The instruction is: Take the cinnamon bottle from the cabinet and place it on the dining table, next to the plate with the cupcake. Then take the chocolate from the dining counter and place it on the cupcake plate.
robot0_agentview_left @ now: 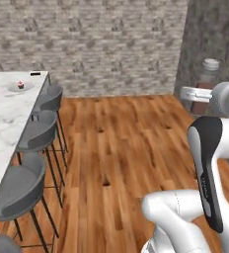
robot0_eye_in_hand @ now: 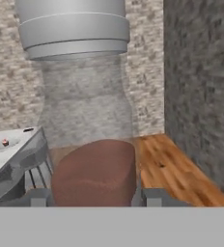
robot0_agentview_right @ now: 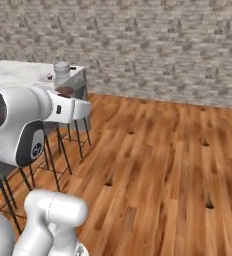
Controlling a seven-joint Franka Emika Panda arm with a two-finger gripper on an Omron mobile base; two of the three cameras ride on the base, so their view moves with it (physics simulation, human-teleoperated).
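Currently the cinnamon bottle (robot0_eye_in_hand: 85, 111) stands upright, long axis vertical, grey cap on top, brown powder filling its lower part. It sits between the gripper (robot0_eye_in_hand: 92, 197) fingers, which press its base from both sides, jaws partly closed on it. It is held in the air over the wooden floor (robot0_agentview_left: 121, 148), well right of the marble table (robot0_agentview_left: 8, 113). Far on that table, a plate (robot0_agentview_left: 19, 88) with what looks like the cupcake (robot0_agentview_left: 20, 85), too small to confirm.

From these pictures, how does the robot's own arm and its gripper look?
The arm has rounded glossy white shells with dark, nearly black panels at the joints; one round dark joint cap carries small red marks. The gripper has a white body and small grey finger tips.
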